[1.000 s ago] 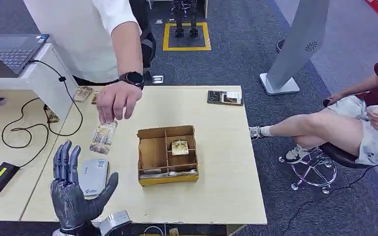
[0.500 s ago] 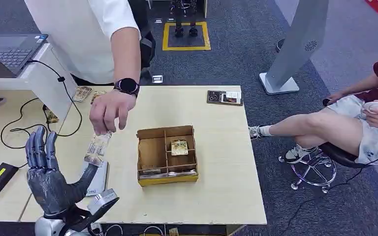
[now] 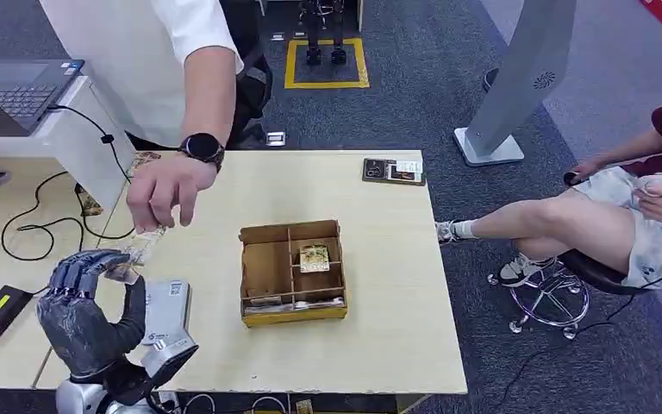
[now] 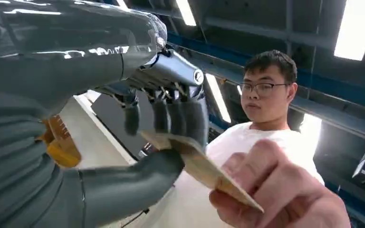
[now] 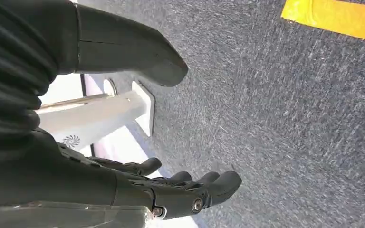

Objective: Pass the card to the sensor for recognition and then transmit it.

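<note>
Head view – one card (image 3: 131, 255), one robot hand (image 3: 86, 306) gripping it.

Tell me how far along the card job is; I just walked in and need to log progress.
Done: the left hand has closed thumb and fingers on the card. In hand: the handover itself, since the person's hand is pinching the card's other end. Left: carrying the card to the grey sensor lying on the table beside the hand, then passing it on. The right hand hangs over the carpet, holding nothing.
</note>
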{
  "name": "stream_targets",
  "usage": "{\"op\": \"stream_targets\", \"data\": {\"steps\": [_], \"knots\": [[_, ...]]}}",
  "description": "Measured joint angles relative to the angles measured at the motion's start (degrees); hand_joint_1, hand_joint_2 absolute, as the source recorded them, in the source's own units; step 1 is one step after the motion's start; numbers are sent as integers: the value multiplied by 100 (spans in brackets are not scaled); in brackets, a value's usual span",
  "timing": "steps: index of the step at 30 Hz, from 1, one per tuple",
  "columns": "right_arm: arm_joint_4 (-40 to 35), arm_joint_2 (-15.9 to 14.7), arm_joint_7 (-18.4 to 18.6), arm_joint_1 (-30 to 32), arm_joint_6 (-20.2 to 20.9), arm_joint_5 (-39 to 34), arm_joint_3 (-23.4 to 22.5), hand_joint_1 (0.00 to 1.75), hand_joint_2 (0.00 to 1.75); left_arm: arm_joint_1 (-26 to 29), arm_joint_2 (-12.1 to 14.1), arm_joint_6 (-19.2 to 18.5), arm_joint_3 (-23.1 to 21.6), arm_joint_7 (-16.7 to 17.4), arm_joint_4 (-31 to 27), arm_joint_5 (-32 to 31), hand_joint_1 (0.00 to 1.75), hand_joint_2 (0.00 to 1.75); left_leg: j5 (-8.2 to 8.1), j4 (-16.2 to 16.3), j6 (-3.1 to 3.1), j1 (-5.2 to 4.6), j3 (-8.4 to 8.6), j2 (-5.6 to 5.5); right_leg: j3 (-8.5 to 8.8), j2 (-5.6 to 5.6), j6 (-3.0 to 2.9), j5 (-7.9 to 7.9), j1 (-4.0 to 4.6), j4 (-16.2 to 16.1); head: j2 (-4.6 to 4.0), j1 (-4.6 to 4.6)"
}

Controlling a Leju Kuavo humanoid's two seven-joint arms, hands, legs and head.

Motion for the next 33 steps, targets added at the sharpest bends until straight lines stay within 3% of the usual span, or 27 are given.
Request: {"op": "stream_targets", "data": {"steps": [20,33], "knots": [[-13,-28,9,-3,-57,33,2,0,175,-21,-2,-4,0,-7,0,183,175,175,0,0,0,0,0,0,1,0,0,0,0,0,0,0],[-90,-125,46,-27,-13,243,2,0,175,-60,-22,-2,555,330,0,-1690,175,175,0,0,0,0,0,0,1,0,0,0,0,0,0,0]]}}
